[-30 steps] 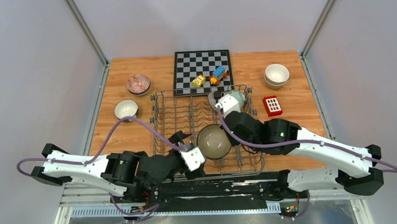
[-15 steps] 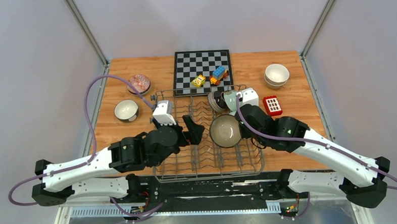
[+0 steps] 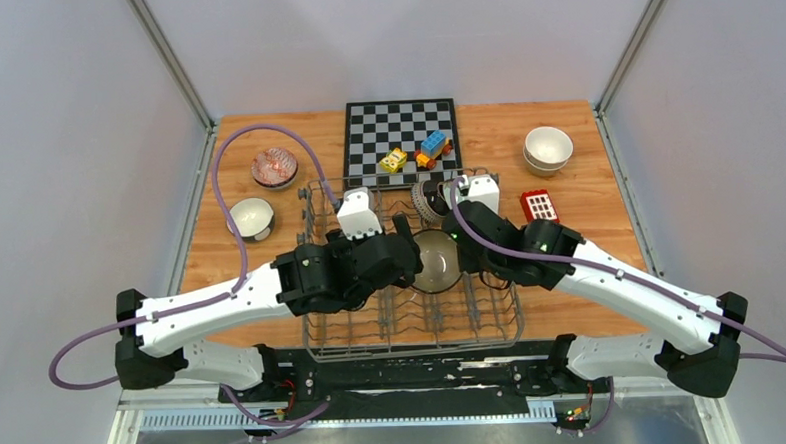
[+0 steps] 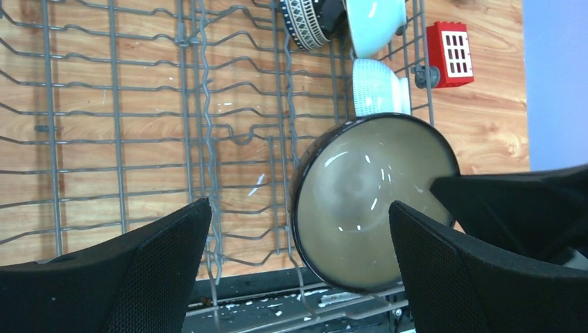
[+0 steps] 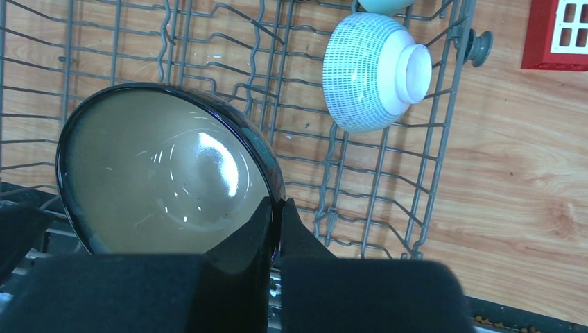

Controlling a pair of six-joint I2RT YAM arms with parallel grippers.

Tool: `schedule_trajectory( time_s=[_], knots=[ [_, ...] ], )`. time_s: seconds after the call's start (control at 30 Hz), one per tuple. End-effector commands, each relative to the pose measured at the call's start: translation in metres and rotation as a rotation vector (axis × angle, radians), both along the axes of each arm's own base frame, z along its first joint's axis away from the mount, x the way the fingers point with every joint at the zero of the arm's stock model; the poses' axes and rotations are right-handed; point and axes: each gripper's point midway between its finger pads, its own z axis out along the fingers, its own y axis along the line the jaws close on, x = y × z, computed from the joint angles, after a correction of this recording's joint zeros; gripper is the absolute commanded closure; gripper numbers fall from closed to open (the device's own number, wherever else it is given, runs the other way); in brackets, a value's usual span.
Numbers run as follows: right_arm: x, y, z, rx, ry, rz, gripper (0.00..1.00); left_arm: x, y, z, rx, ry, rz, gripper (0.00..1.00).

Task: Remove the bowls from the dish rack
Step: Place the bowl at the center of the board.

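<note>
Location: grey wire dish rack [image 3: 414, 326] at middle of near edge of wooden worktop [image 3: 589, 223].

Status, right claw [image 5: 279, 208]: clamped on rim of large dark-rimmed olive-glazed ceramic bowl [image 5: 166, 166], held over rack's right half.

Status, left claw [image 4: 298, 215]: spread wide, same bowl seen between fingers; contact cannot be told.

Racked toward far right: white blue-striped bowl [image 5: 367, 69], pale mint bowl [image 4: 374, 21], dark patterned bowl [image 4: 305, 21].

On worktop: stacked cream bowls [image 3: 548, 147] near far right corner; red-patterned bowl [image 3: 274, 167] and cream-lined bowl [image 3: 250, 217] near left edge.
</note>
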Motion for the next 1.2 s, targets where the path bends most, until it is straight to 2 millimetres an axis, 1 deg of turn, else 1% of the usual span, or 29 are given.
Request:
schedule_trajectory(
  time_s=[0.0,0.1,0.13,0.23,0.27,0.3,0.5,0.73,0.9,1.0,1.1,1.13,1.17],
  knots=[
    [0.004,0.011,0.025,0.125,-0.018,-0.038,1.0,0.009,0.008,-0.012,0.032,0.014,0.021,0.01],
    [0.004,0.014,0.024,0.13,-0.011,-0.031,1.0,0.011,0.003,-0.019,0.027,0.032,0.002,0.08],
    [0.004,0.014,0.024,0.129,-0.01,-0.031,1.0,0.012,0.001,-0.022,0.031,0.039,-0.005,0.14],
    [0.004,0.015,0.021,0.124,-0.006,-0.032,1.0,0.012,-0.004,-0.026,0.034,0.05,-0.018,0.39],
    [0.004,0.014,0.019,0.121,-0.003,-0.034,1.0,0.012,-0.005,-0.027,0.034,0.053,-0.019,0.45],
    [0.004,0.014,0.019,0.121,-0.004,-0.035,1.0,0.012,-0.006,-0.029,0.034,0.06,-0.022,0.48],
    [0.005,0.015,0.018,0.125,-0.007,-0.043,1.0,0.01,-0.01,-0.034,0.028,0.072,-0.038,0.52],
    [0.005,0.018,0.016,0.146,-0.004,-0.053,1.0,0.007,-0.014,-0.044,0.023,0.084,-0.065,0.67],
    [0.006,0.019,0.013,0.15,0.002,-0.056,1.0,0.006,-0.012,-0.047,0.03,0.09,-0.068,0.77],
    [0.006,0.02,0.013,0.15,0.002,-0.056,1.0,0.006,-0.012,-0.046,0.028,0.089,-0.067,0.79],
    [0.006,0.019,0.013,0.149,-0.001,-0.06,1.0,0.006,-0.011,-0.045,0.026,0.086,-0.067,0.78],
    [0.006,0.018,0.013,0.147,-0.001,-0.06,1.0,0.006,-0.011,-0.044,0.024,0.083,-0.066,0.76],
    [0.006,0.018,0.012,0.146,-0.001,-0.061,1.0,0.006,-0.01,-0.044,0.026,0.081,-0.068,0.71]
  ],
)
